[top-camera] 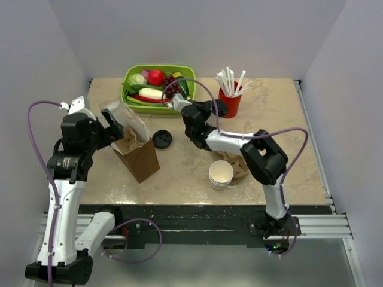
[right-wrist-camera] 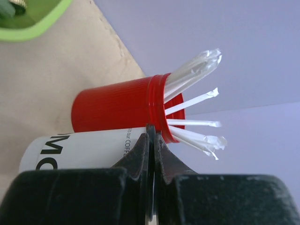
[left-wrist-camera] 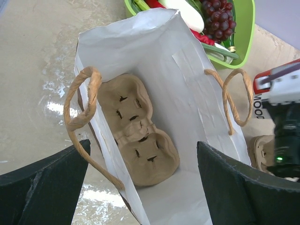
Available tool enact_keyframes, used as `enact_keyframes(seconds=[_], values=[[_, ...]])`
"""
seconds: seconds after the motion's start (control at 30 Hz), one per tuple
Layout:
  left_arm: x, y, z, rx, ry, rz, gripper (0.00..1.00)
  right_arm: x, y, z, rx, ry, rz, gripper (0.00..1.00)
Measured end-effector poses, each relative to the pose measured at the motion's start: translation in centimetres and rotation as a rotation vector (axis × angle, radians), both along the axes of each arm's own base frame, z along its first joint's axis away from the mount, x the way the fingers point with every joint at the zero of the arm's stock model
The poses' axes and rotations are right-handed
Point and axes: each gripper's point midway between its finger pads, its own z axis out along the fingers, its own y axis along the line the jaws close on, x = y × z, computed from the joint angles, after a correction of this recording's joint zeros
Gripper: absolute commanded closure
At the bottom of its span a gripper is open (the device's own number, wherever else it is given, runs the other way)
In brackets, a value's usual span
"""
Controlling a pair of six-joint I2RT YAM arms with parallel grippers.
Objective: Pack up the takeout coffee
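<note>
Right pincer [right-wrist-camera: 151, 136] closed, apparently pinching the top rim of the takeout coffee [right-wrist-camera: 79, 150], just beside the red straw cup [right-wrist-camera: 117, 110]. Left pincer [left-wrist-camera: 143, 185] stands wide open, straddling the paper bag [left-wrist-camera: 154, 61]. Its 2-pocket carrier [left-wrist-camera: 138, 136] sits empty, the coffee not yet packed.

Carrier [left-wrist-camera: 136, 136] in bag [left-wrist-camera: 187, 93]; lid [top-camera: 161, 139] right of bag; tray [top-camera: 127, 98] behind.
</note>
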Motion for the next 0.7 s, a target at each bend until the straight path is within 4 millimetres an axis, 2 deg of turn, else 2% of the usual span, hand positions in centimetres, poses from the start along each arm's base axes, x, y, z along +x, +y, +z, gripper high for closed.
enact_keyframes(seconds=[0.17,0.27,0.47,0.7], values=[[-0.2,0.2,0.2,0.005,-0.007,0.009,0.00,-0.1,0.0,-2.8,-0.269,0.001,-0.026,1.00],[-0.4,0.4,0.2,0.010,-0.004,0.017,0.00,0.0,0.1,-3.4,-0.355,-0.007,-0.039,1.00],[-0.5,0.6,0.4,0.016,-0.010,0.028,0.00,0.1,0.1,-3.6,-0.446,-0.053,-0.073,1.00],[-0.5,0.7,0.4,0.019,-0.012,0.034,0.00,-0.2,0.2,-4.3,-0.460,-0.051,-0.086,0.90]])
